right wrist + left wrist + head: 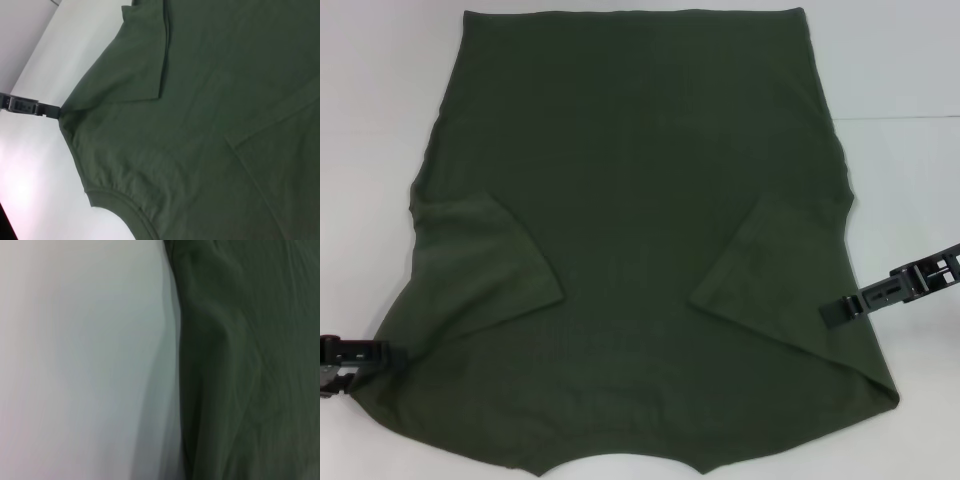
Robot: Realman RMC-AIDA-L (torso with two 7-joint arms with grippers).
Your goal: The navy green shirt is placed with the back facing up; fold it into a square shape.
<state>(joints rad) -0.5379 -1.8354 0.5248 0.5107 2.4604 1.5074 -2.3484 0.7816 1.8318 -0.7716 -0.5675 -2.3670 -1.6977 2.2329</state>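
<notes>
The navy green shirt [640, 250] lies flat, plain side up, with its collar edge toward me and its hem far away. Both short sleeves are folded inward onto the body. My left gripper [375, 355] sits low at the shirt's near left shoulder corner and touches the fabric edge; the right wrist view shows it too, as the left gripper [50, 109] against that corner. My right gripper [832, 312] hovers over the shirt's right side, just beside the folded right sleeve [775, 265]. The left wrist view shows only the shirt's edge [240, 365] against the table.
A white table [380, 120] carries the shirt, with bare surface on both sides of the cloth. The shirt's near edge lies just inside the bottom of the head view.
</notes>
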